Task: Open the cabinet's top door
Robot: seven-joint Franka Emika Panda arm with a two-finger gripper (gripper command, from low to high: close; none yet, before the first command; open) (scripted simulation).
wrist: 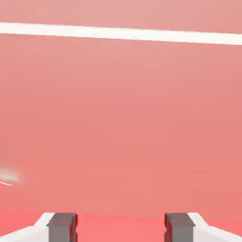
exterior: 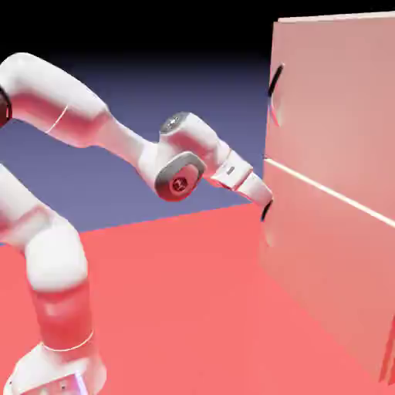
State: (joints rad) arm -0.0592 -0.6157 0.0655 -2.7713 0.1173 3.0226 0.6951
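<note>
Exterior view: my gripper (exterior: 266, 202) sits at the lower door's black handle (exterior: 267, 210), below the seam (exterior: 324, 187) and the top door (exterior: 339, 100). Hand view: fingers (wrist: 62, 226) parted, holding nothing.

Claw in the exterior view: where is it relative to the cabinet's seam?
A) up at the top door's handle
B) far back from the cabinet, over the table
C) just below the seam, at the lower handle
C: the claw sits against the cabinet just under the pale seam, at the lower handle, well below the top door's handle.
</note>
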